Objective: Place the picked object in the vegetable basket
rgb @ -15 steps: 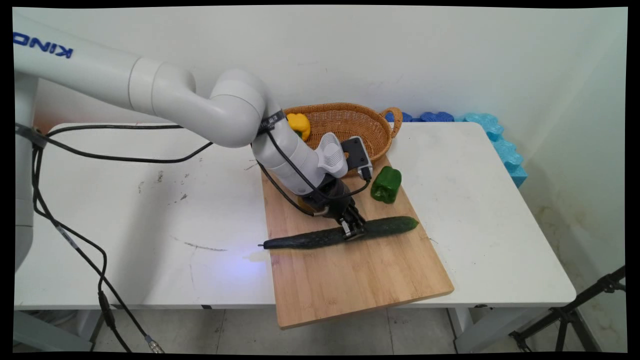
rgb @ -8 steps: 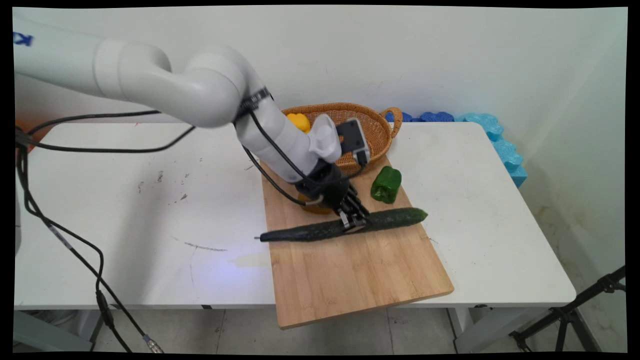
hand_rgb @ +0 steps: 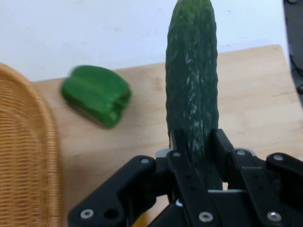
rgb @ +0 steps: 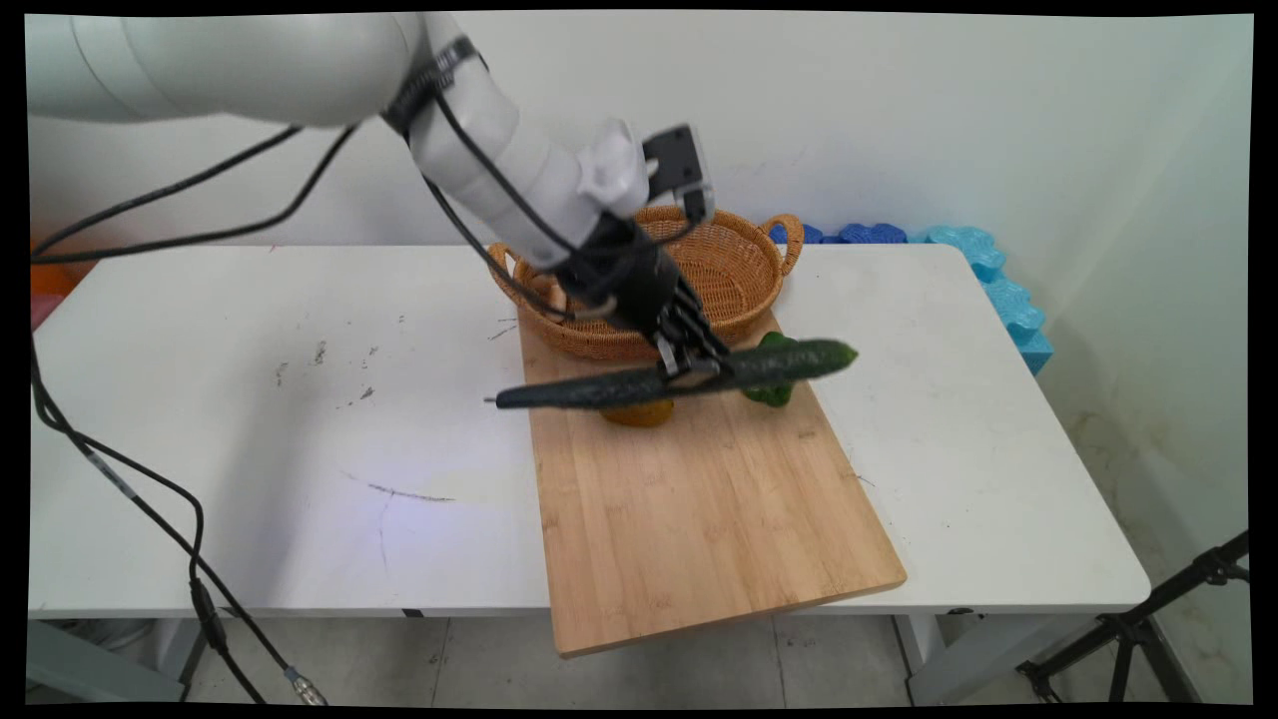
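Dark green and bumpy-skinned, a long cucumber (rgb: 679, 374) is clamped near its middle between the black gripper (rgb: 691, 361) fingers (hand_rgb: 188, 187), which press on both its sides. It hangs level in the air above the wooden cutting board (rgb: 699, 519), its two ends sticking out well past the fingers on either side, one end tapering to a thin stem. In the hand view its pale-speckled, ridged skin runs straight out from the pads. A glossy, lobed green bell pepper (hand_rgb: 97, 100) lies on the pale, grained board off to one side of the fingers, partly hidden behind the cucumber in the main view. A round orange thing (rgb: 639, 412) sits on the board just below the fingers, mostly hidden by the cucumber. Behind the fingers stands a woven wicker basket (rgb: 739, 270) with looped handles, its ribbed wall close by. Blue foam (rgb: 988, 270) lines the wall past the white table (rgb: 250, 419).
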